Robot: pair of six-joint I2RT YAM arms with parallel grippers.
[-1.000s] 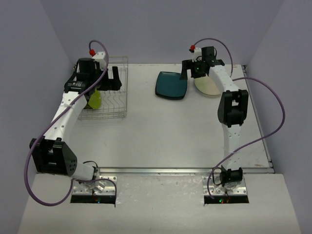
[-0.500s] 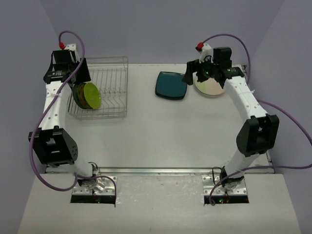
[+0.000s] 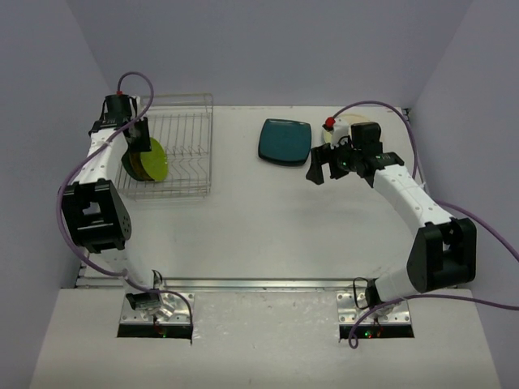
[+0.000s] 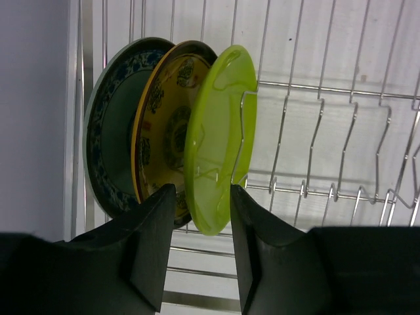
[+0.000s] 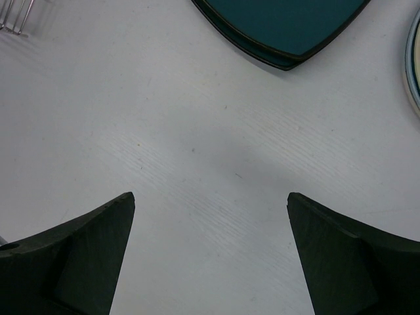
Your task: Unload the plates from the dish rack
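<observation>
Three plates stand on edge at the left end of the dish rack [image 3: 185, 154] [image 4: 328, 131]: a blue patterned plate [image 4: 108, 151], a yellow patterned plate [image 4: 164, 131] and a yellow-green plate [image 4: 216, 131] [image 3: 154, 158]. My left gripper [image 4: 202, 190] [image 3: 138, 150] straddles the yellow-green plate's lower rim. Its jaws are narrowed, with a small gap still showing on the left side. A dark teal plate [image 3: 285, 140] [image 5: 282, 26] and a cream plate [image 3: 347, 130] [image 5: 415, 65] lie flat on the table. My right gripper [image 5: 210, 197] [image 3: 320, 168] hangs wide open over bare table near the teal plate, holding nothing.
The rack's remaining slots to the right of the standing plates hold nothing. A corner of the rack [image 5: 16, 13] shows in the right wrist view. Purple walls close in the table at left, back and right. The right arm's elbow [image 3: 442, 251] is near the table's right edge.
My left gripper has come down over the rack's left end and narrowed its jaws around the yellow-green plate's rim. The right arm has drawn back from the cream plate, still open.
</observation>
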